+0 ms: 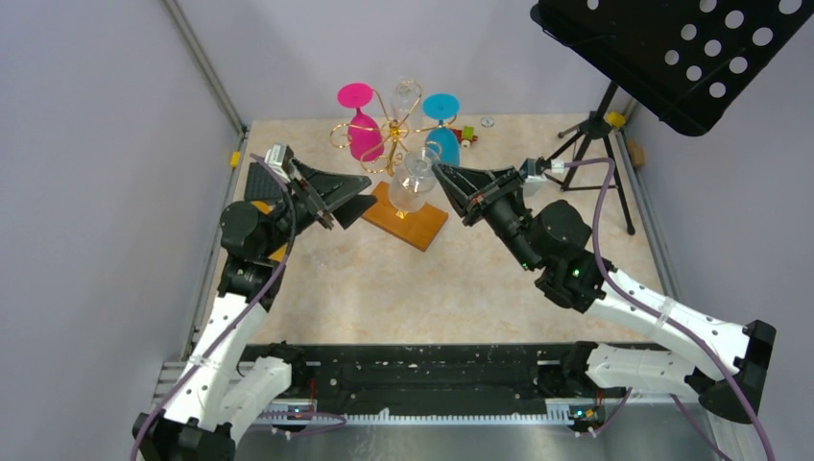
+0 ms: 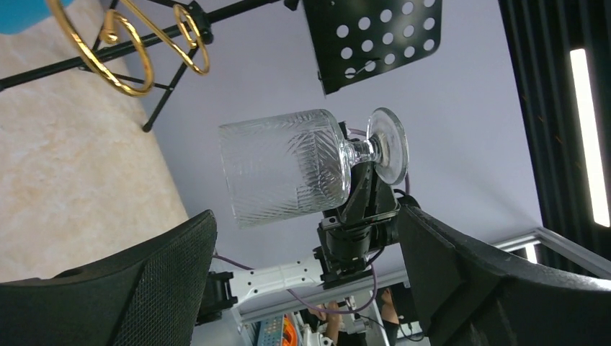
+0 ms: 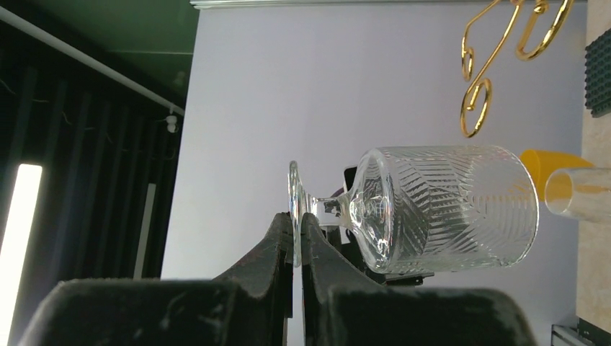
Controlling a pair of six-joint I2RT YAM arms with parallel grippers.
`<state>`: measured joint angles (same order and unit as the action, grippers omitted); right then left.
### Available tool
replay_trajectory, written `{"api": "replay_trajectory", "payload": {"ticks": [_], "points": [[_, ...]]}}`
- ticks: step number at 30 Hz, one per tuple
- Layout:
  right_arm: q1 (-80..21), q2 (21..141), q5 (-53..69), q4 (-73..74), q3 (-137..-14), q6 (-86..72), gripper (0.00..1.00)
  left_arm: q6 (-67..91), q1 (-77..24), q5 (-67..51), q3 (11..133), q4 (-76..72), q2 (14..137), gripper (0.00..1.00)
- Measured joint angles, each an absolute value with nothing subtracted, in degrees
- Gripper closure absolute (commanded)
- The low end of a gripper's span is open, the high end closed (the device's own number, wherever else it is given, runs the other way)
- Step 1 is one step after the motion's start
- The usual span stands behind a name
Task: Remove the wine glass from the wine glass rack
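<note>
The beige table (image 1: 384, 279) carries a black music stand (image 1: 672, 48) at its far right corner, its perforated desk jutting over that corner. The wine glass rack (image 1: 427, 226) stands toward the far edge, about midway between the left and right edges, with gold wire curls above an orange-brown wooden base.

The right gripper (image 1: 440, 171) reaches in from the right side, and its fingers (image 3: 277, 241) are pinched tight on the round foot of the clear wine glass (image 1: 412, 181). The glass's ribbed bowl sits over the wooden base in the top view. Both wrist views show it apart from the gold curls (a plain gap of wall between them). The left gripper (image 1: 371, 189) sits just beside the base's left end, jaws spread wide and holding nothing.

A pink glass (image 1: 363, 134), a blue glass (image 1: 443, 134) and a second clear glass (image 1: 407, 96) hang on the rack's far side.
</note>
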<state>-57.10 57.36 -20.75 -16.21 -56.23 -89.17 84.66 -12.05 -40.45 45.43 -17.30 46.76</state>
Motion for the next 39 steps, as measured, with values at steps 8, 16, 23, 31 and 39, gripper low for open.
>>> {"api": "replay_trajectory", "payload": {"ticks": [8,16,23,31,39], "points": [[-57.1,57.4,-20.1,-19.0,-56.2,-89.2,1.0,87.6,-16.0,-37.4,45.3,-23.1,48.7,0.1],[-57.1,57.4,-19.5,-22.0,-56.2,-90.7,1.0,90.5,-19.0,-36.4,45.3,-29.8,51.7,0.23],[-57.1,57.6,-19.2,-24.4,-56.2,-91.6,1.0,92.3,-20.2,-36.3,45.3,-32.8,53.4,0.24],[-57.1,57.9,-18.8,-25.8,-56.2,-93.1,1.0,97.1,-20.8,-36.4,45.3,-39.9,54.1,0.31],[-57.1,57.9,-18.0,-29.2,-56.1,-95.5,1.0,98.1,-21.5,-36.4,46.2,-43.6,53.6,0.51]]}}
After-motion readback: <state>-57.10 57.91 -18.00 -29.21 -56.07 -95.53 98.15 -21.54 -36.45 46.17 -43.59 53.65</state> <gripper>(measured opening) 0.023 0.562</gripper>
